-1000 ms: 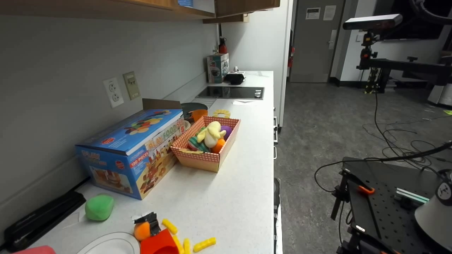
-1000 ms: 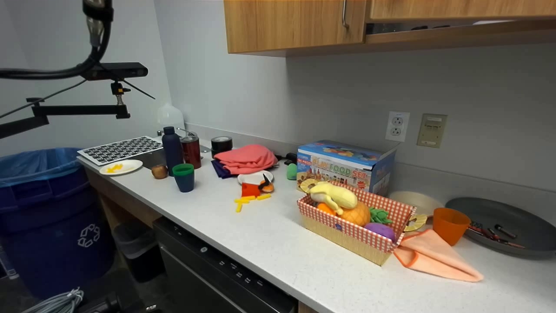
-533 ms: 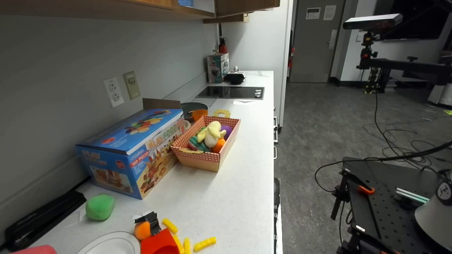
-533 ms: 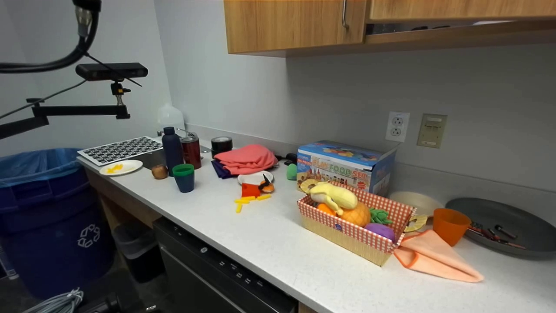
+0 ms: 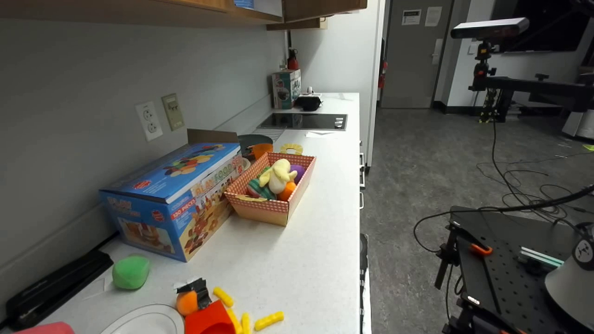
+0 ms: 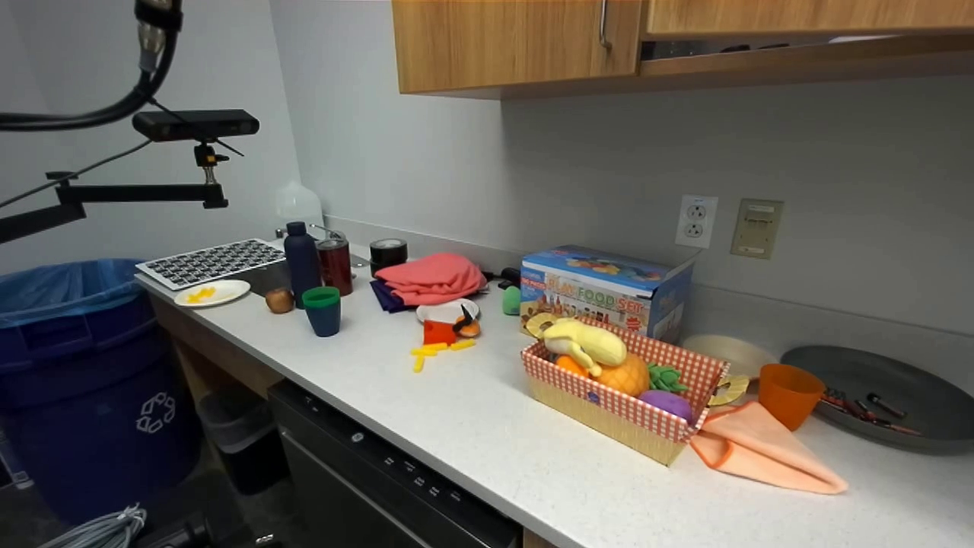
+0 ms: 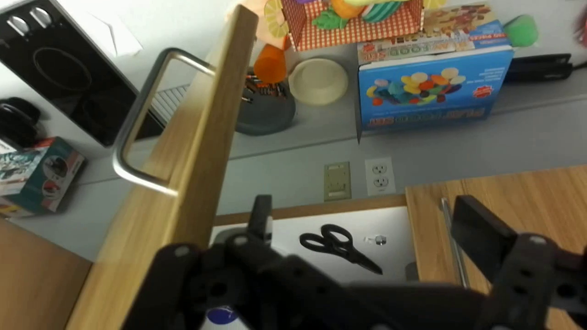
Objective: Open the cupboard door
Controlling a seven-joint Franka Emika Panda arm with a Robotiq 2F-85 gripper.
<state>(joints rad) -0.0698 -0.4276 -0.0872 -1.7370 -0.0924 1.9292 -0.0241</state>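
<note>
A tan wood cupboard door stands swung open at the left of the wrist view, with a metal bar handle. It also shows in an exterior view. A neighbouring tan cupboard door is shut, its handle partly behind my right finger in the wrist view; it also shows in an exterior view. My gripper is open with nothing between its fingers. It is in front of the open cupboard, between the open door and the shut one. Both exterior views leave the gripper out.
Black scissors lie on the white cupboard shelf. Below, the counter holds a play-food box, a checked basket, an orange cup and a dark pan. A camera arm stands beside the counter.
The arm's cable in an exterior view has swung left and slightly back right. Dark tubing at the upper right of an exterior view has largely gone. The open door looks unmoved.
</note>
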